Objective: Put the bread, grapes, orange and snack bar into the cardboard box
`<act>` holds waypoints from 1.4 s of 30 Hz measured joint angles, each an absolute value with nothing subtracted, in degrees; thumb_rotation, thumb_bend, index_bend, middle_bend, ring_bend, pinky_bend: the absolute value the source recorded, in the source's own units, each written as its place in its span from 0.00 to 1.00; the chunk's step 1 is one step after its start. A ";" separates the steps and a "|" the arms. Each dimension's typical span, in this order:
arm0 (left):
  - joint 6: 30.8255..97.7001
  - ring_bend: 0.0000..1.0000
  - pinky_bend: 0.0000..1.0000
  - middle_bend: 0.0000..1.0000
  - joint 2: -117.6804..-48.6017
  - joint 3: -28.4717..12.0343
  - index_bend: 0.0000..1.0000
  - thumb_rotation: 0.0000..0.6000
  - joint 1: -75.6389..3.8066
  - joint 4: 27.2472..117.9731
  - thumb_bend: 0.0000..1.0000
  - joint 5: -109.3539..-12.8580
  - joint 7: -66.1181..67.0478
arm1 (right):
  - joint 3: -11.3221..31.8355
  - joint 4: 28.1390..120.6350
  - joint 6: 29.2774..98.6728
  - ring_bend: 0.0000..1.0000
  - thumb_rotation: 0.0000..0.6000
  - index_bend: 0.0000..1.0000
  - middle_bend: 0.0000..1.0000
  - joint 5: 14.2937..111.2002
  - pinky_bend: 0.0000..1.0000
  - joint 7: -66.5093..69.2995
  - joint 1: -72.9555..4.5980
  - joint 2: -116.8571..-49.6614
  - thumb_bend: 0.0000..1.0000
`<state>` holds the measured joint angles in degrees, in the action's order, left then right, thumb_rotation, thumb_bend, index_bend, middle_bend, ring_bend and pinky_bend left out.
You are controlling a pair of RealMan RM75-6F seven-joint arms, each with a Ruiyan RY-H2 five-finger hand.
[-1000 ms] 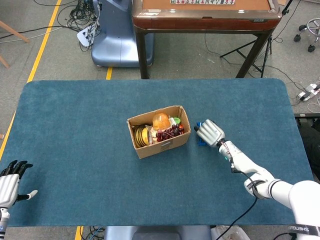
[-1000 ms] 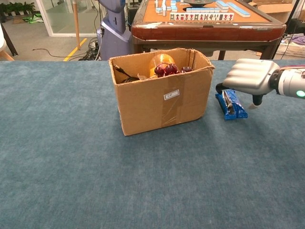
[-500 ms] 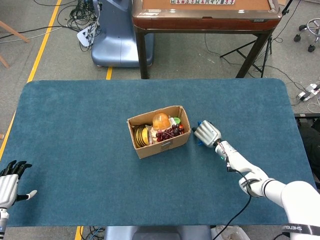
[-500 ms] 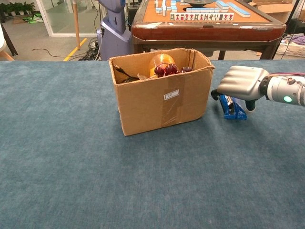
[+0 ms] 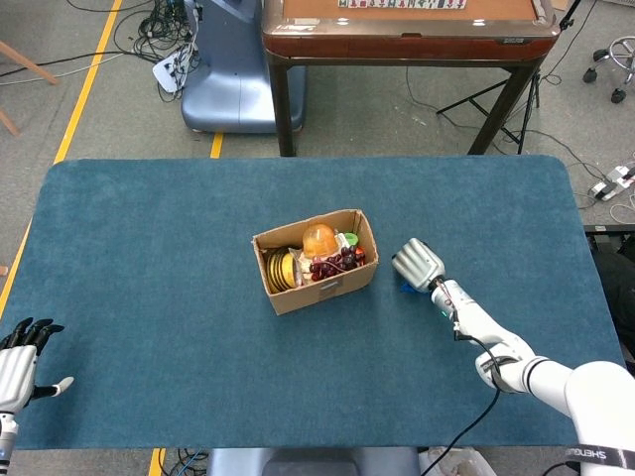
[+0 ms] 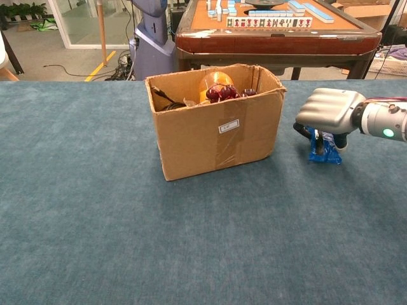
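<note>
The snack bar is being grasped beneath the right hand, fingers curled over it though a firm hold cannot be told; a lift into the cardboard box beside it is called for

even, soft indoor light in both views, sharp focus, faint shadows, no glare.

This looks like a robotics lab or test hall rather than a home. The work surface is a table covered in blue-green felt, standing on a bare grey floor marked with yellow tape lines at about 11 o'clock. Loose cables trail across the floor there, beside the blue-grey base of another machine. At 12 o'clock stands a mahjong table with tiles laid out, and office-chair castors show at 2 o'clock.
</note>
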<state>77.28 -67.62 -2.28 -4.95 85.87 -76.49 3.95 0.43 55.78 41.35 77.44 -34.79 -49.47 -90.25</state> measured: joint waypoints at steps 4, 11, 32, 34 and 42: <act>77.22 0.08 0.18 0.17 -67.62 -2.28 0.24 1.00 -4.95 85.83 0.00 -76.46 3.93 | 0.71 57.50 42.85 1.00 1.00 0.63 1.00 77.41 0.96 -34.71 -48.83 -89.02 0.30; 77.04 0.08 0.18 0.17 -67.77 -2.26 0.24 1.00 -5.03 85.73 0.00 -76.39 4.16 | 1.78 65.66 47.96 1.00 1.00 0.63 1.00 78.01 0.96 -34.78 -47.32 -83.48 0.30; 77.11 0.08 0.18 0.17 -67.85 -2.30 0.24 1.00 -5.18 85.81 0.00 -76.68 3.91 | 11.92 88.73 58.64 1.00 1.00 0.63 1.00 75.87 0.96 -36.49 -47.49 -71.54 0.30; 77.30 0.08 0.18 0.17 -67.72 -2.34 0.24 1.00 -5.12 85.94 0.00 -76.78 3.71 | 12.46 88.19 58.36 1.00 1.00 0.63 1.00 75.59 0.96 -35.98 -48.27 -72.87 0.30; 77.96 0.08 0.18 0.17 -67.12 -2.42 0.24 1.00 -4.81 86.41 0.00 -77.02 2.95 | 13.82 83.83 57.64 1.00 1.00 0.60 1.00 75.57 0.96 -32.92 -51.52 -80.62 0.29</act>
